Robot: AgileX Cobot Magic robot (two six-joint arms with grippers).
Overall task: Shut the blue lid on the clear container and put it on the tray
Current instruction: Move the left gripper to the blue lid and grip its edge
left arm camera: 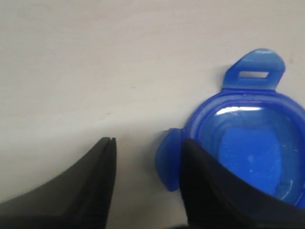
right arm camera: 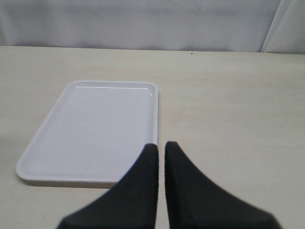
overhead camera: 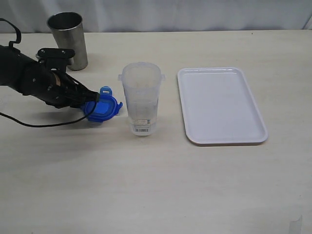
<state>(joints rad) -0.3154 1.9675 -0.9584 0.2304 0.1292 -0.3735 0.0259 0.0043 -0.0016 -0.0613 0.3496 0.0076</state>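
Nearest you, the worktop (overhead camera: 146,195) is bare; nothing of the task sits there.

Next back, left of centre: the blue lid (overhead camera: 105,108) lies flat on the worktop, just beside the base of the clear container (overhead camera: 141,97). The container stands upright, mouth uncovered, barcode sticker toward the camera. So the lid is not on, and nothing is closed.

The left fingers (left arm camera: 95,186) are down at the lid, parted. One overlaps the lid's rim, the other sits over bare worktop, and a side flap lies in the gap between them. They straddle the edge without clamping it (a grasp looks to be in hand, not made).

To the right, well apart from the container, the tray (overhead camera: 222,105) lies empty. The right fingers (right arm camera: 143,191) are pressed together on nothing, hanging near the tray's near edge in the wrist view; that arm does not show in the exterior view.

Farthest back left stands a grey metal cup (overhead camera: 68,39), which is no part of this.

Judgement: you are at the first step. Left to do: lift the lid, seat and snap it on the container, and carry the container to the tray.
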